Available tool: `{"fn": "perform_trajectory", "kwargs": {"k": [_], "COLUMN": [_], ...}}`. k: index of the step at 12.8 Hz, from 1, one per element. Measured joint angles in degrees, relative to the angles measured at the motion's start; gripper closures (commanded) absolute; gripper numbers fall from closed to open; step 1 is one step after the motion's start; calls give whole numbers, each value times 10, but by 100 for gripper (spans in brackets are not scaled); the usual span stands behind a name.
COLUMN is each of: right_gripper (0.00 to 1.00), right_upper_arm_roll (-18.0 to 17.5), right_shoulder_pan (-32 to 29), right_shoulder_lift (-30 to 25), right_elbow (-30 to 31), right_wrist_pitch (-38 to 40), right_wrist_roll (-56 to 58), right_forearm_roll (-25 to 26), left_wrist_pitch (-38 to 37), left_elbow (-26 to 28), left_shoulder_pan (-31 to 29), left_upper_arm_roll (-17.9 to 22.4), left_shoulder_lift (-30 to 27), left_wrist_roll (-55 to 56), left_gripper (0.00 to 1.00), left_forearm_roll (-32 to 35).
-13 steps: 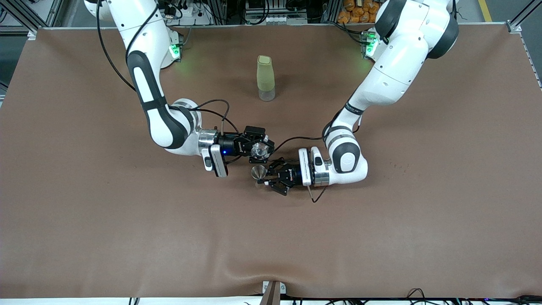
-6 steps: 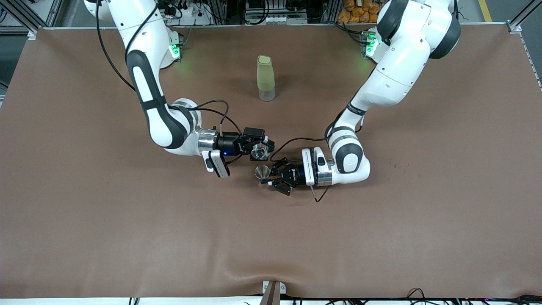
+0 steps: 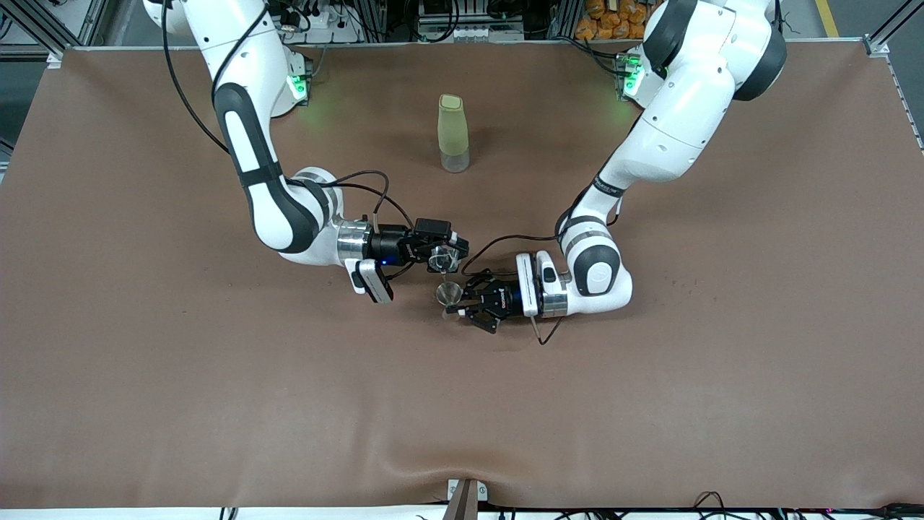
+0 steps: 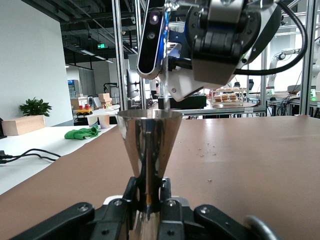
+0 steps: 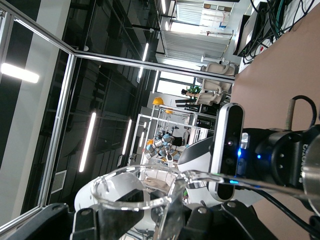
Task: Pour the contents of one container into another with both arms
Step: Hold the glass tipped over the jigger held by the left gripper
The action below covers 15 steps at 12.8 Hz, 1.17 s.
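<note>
My right gripper point(image 3: 442, 254) is shut on a clear glass cup point(image 3: 441, 259), tipped on its side with its spout just over a small metal cone-shaped cup point(image 3: 448, 294). My left gripper point(image 3: 462, 301) is shut on that metal cup's narrow waist and holds it upright, low over the middle of the table. In the left wrist view the metal cup point(image 4: 149, 142) rises between the fingers point(image 4: 123, 200), with the right arm's hand point(image 4: 220, 45) just above its rim. In the right wrist view the glass cup point(image 5: 134, 196) fills the space between my right gripper's fingers point(image 5: 207, 220). A thin stream of clear liquid runs from the glass cup into the metal cup.
A tall pale green bottle point(image 3: 452, 133) stands upright farther from the front camera, between the two arm bases. Brown cloth point(image 3: 216, 404) covers the table. Black cables trail from both wrists near the cups.
The right gripper has rolled, tipping the glass cup further toward the metal cup. The left gripper has shifted the metal cup slightly toward the left arm's end, under the spout.
</note>
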<state>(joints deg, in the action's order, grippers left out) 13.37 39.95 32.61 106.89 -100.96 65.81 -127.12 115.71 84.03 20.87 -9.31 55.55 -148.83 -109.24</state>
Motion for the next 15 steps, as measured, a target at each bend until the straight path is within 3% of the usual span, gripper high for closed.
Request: {"fn": "perform_trajectory", "kwargs": {"k": [15], "right_gripper": [100], "right_upper_arm_roll": [-1], "right_shoulder_pan": [0], "right_shoulder_lift": [8], "right_elbow": [-21], "right_wrist_pitch": [0], "right_wrist_roll": [-110], "right_forearm_roll": [0], "left_wrist_pitch": [-11], "left_elbow": [10], "left_shoulder_pan": [-2], "left_upper_arm_roll": [-5], "left_shoulder_lift": [0], "left_wrist_roll": [0], "left_gripper": [100], "left_forearm_roll": [0]}}
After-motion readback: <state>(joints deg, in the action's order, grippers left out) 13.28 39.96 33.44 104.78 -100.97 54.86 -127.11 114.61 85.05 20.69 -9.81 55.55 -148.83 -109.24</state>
